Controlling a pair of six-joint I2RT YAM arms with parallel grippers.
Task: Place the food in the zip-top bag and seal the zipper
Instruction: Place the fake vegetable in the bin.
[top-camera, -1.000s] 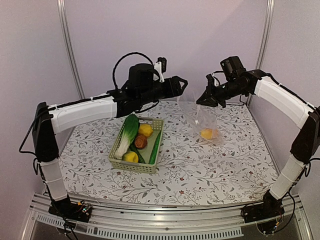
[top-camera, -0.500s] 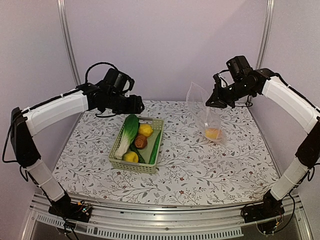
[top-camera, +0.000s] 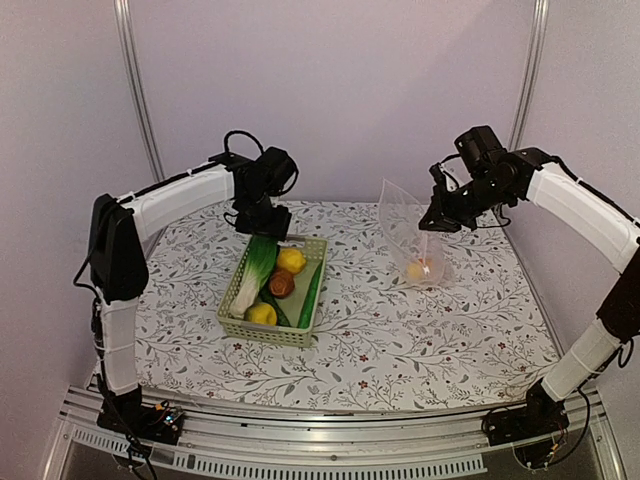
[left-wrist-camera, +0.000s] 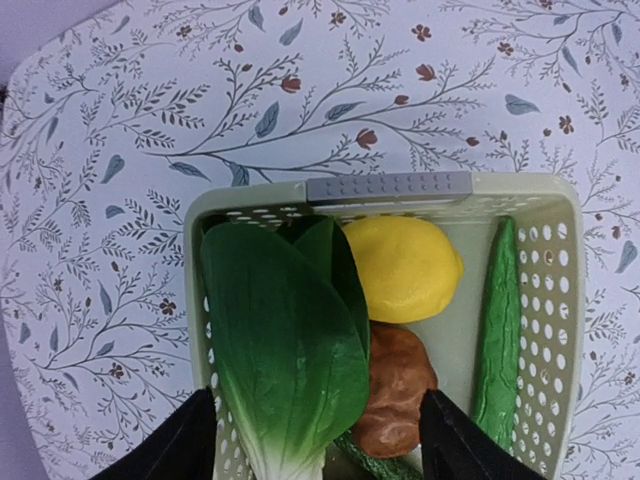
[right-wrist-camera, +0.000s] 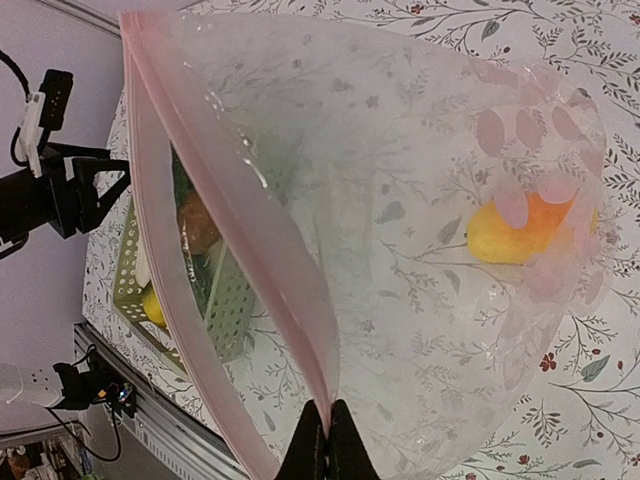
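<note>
The zip-top bag (top-camera: 408, 235) hangs from my right gripper (top-camera: 430, 222), mouth open toward the left. In the right wrist view the gripper (right-wrist-camera: 327, 440) is shut on the pinkish zipper (right-wrist-camera: 230, 220) of the bag (right-wrist-camera: 400, 150). An orange-yellow piece (right-wrist-camera: 515, 230) lies at the bag's bottom (top-camera: 418, 268). My left gripper (top-camera: 263, 228) hovers open over the basket's far end. In the left wrist view the gripper (left-wrist-camera: 318, 455) straddles the leafy green (left-wrist-camera: 285, 360) and the reddish-brown piece (left-wrist-camera: 395, 390). A lemon (left-wrist-camera: 400, 268) and the cucumber (left-wrist-camera: 498, 330) lie beside them. A second lemon (top-camera: 262, 314) lies at the near end.
The pale green lattice basket (top-camera: 268, 333) stands left of centre on the flowered tablecloth; its far rim (left-wrist-camera: 390, 188) shows in the left wrist view. Purple walls with metal posts close the back and sides.
My left arm has swung away from the bag, to the left and down, and now hangs over the basket's far end. My right gripper has lowered a little with the bag.
</note>
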